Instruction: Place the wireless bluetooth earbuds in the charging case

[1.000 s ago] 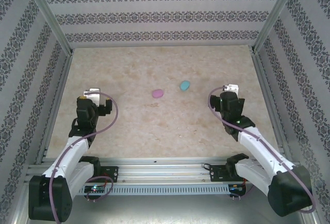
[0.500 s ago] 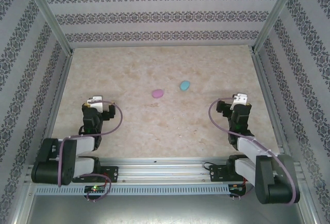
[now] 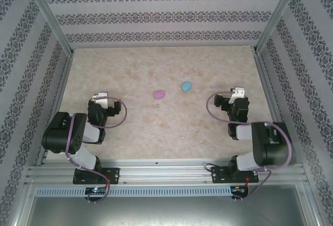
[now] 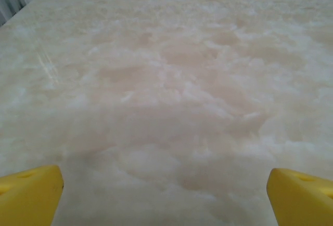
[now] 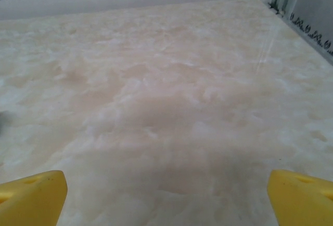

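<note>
While the left gripper [image 4: 166,195] and right gripper [image 5: 166,195] hung spread and empty, the pink case [image 3: 159,94] and blue case [image 3: 186,86] lay centred on the table [image 3: 156,65]: light, slippery shells, I guessed, best pinched across the waist.

Black-white arms [image 3: 70,132], purple cables [image 3: 125,113], yellow fingertips [image 4: 28,195]

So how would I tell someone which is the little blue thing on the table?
Start at the marbled beige table between the patterned walls. Near its middle lie two small egg-shaped cases, apart. The blue case is the farther, right-hand one; its neighbour, the pink case, differs in colour.
</note>
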